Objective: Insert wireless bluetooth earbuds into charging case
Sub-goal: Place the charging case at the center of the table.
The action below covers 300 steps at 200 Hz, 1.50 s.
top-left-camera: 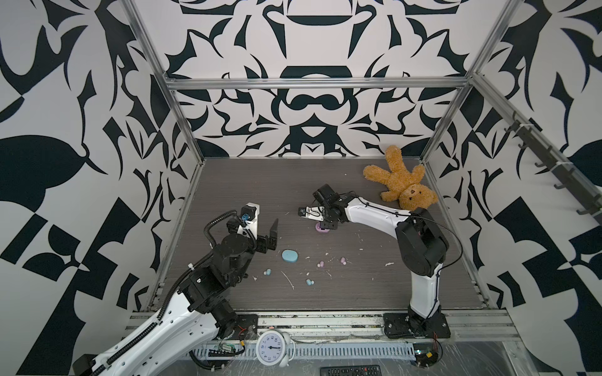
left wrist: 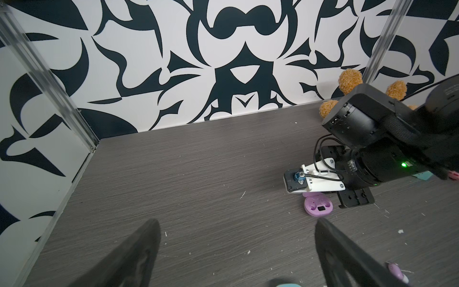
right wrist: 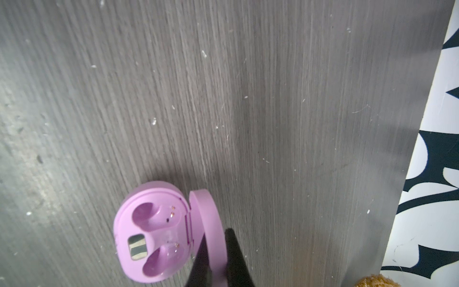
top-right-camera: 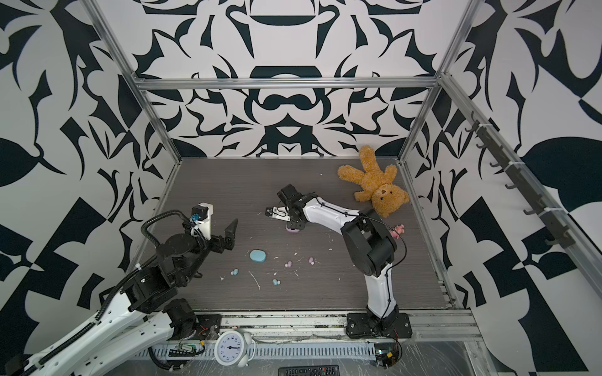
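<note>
While the purple charging-case lid is clamped by the right hand, the spread left hand should be held high off to the left.

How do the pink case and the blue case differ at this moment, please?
The pink case is open, both sockets empty; the blue case is closed. The right gripper pinches the pink case's lid; nothing touches the blue case. Both are oval and sit on the table.
</note>
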Tool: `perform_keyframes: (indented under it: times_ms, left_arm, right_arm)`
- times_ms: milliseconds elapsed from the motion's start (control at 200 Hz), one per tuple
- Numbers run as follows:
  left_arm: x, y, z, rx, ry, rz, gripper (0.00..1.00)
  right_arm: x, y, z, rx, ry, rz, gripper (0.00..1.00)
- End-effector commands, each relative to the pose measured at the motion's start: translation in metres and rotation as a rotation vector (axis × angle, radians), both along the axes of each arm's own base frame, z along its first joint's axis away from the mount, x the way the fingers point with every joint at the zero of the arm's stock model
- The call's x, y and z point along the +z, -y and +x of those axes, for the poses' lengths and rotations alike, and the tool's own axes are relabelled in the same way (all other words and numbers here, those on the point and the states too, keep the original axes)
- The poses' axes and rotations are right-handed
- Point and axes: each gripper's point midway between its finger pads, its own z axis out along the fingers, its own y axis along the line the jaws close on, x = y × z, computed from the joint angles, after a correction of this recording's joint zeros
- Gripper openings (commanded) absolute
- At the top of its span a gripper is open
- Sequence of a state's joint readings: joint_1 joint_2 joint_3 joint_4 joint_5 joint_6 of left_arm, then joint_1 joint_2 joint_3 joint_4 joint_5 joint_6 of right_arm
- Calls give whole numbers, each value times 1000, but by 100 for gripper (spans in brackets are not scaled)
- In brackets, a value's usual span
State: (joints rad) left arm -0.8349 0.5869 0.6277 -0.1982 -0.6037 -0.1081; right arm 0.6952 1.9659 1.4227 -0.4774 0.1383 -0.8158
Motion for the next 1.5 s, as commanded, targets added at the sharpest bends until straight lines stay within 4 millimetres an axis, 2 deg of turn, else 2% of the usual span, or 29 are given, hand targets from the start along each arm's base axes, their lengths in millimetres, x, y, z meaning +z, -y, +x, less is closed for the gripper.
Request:
perform_keyframes:
  times_ms: [0, 375, 690, 830, 890, 990, 1050, 1065, 1105, 1125, 1160, 1180, 1320, 1400, 1495]
  left_arm:
    - [1, -1, 2, 10, 10, -15, 99]
    - [0, 0, 2, 9, 10, -11, 99]
    - [1, -1, 3, 13, 12, -10, 99]
    - [1, -1, 3, 14, 13, -13, 99]
    - [1, -1, 3, 15, 13, -12, 99]
    - [1, -1, 2, 13, 13, -14, 99]
    - [1, 0, 2, 4, 13, -16, 99]
    - [2, 0, 1, 2, 14, -18, 99]
    - [2, 0, 1, 0, 15, -20, 99]
    - [2, 0, 1, 1, 15, -18, 99]
    - [2, 0, 1, -1, 14, -18, 99]
    - [2, 0, 1, -2, 13, -17, 99]
    - [3, 0, 0, -1, 10, -14, 99]
    - [1, 1, -1, -12, -1, -8, 99]
    - [-4, 4, -4, -38, -46, 3, 99]
  right_arm:
    - [9, -2, 2, 3, 4, 7, 0]
    - [2, -5, 0, 0, -17, 12, 2]
    - [8, -7, -2, -6, -17, 29, 25]
    - [18, -6, 3, -15, 16, 40, 36]
    - [28, -8, 4, -19, 32, 57, 39]
    - [47, -8, 6, -33, 70, 94, 58]
    - [60, -8, 6, -41, 95, 118, 63]
    - [64, -8, 6, -43, 101, 126, 69]
    - [73, -8, 6, -49, 118, 144, 75]
    - [77, -7, 6, -51, 129, 154, 83]
    - [85, -7, 6, -58, 147, 173, 90]
    - [89, -6, 6, -64, 157, 183, 99]
    - [124, -6, 0, -110, 223, 280, 99]
    - [154, 0, 0, -196, 320, 375, 99]
    - [180, 6, -15, -303, 319, 526, 99]
